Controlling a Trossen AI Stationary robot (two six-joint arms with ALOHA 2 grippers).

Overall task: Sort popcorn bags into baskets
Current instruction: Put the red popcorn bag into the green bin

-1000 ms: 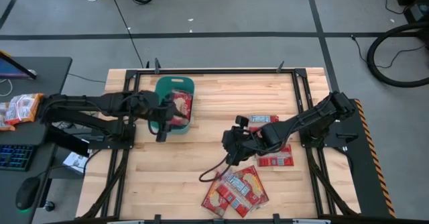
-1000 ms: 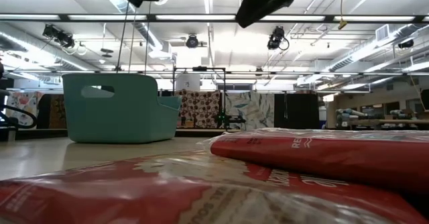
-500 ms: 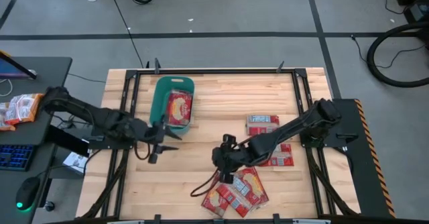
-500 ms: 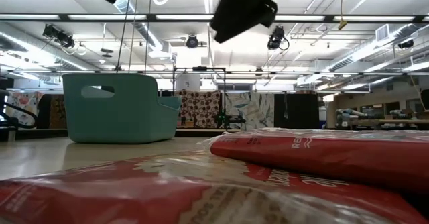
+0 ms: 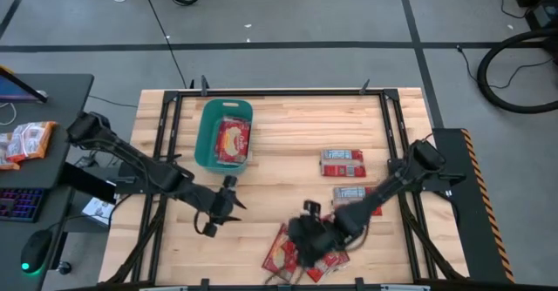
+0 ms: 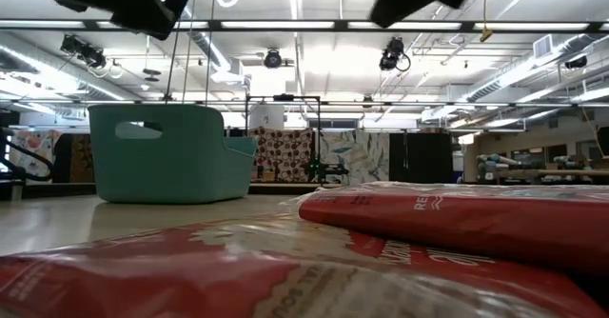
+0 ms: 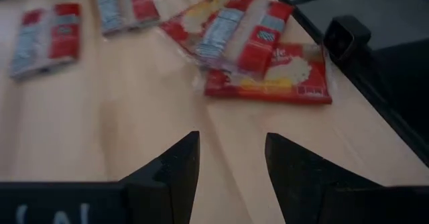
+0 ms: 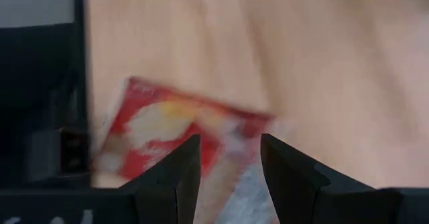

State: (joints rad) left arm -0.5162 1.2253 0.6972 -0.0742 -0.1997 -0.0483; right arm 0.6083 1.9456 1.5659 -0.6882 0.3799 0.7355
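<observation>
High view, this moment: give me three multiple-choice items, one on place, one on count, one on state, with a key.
1. Where is the teal basket?
A. far-left part of the table
B. near-right corner
C. off the table

2. How many popcorn bags lie apart from the pile, on the right side of the table?
A. none
B. two
C. five

3. How does the left tool stand?
A. shut on a bag
B. open and empty
C. inside the basket

Key:
1 A, it sits near the far edge, left of centre.
2 B, one bag and another bag lie singly beyond the pile, where the right tool hovers.
3 B, bare wood shows between its fingers.
</observation>
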